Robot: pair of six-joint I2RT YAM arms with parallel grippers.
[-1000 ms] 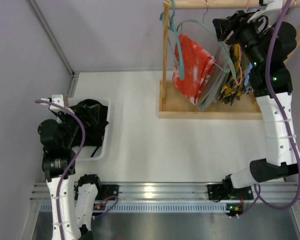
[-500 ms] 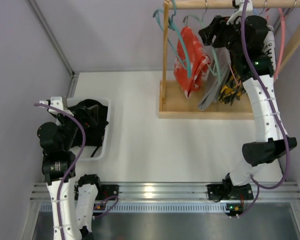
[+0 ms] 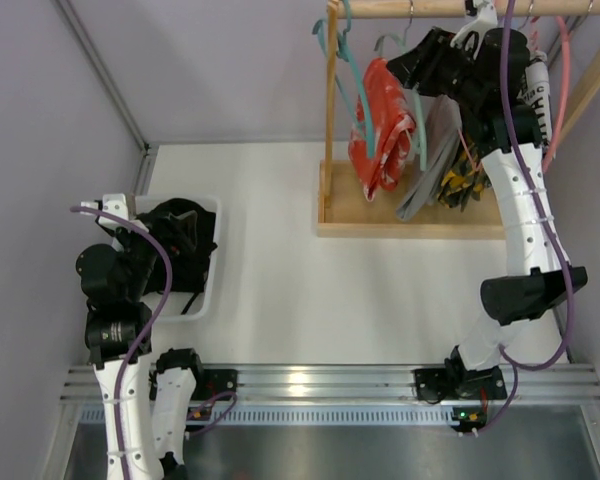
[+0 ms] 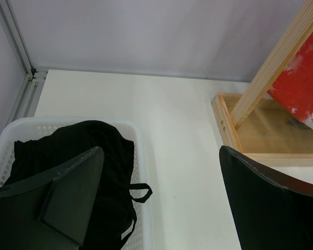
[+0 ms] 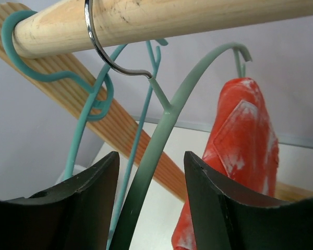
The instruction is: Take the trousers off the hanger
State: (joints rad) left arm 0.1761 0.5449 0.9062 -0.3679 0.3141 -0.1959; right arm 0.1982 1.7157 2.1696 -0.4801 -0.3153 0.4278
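Overhead, white table, lilac walls.

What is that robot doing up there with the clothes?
The right gripper is up at the wooden rail, its open fingers on either side of a pale green hanger. Red trousers hang beside it, not yet taken off. The left gripper hovers open over a white basket with black clothes inside.
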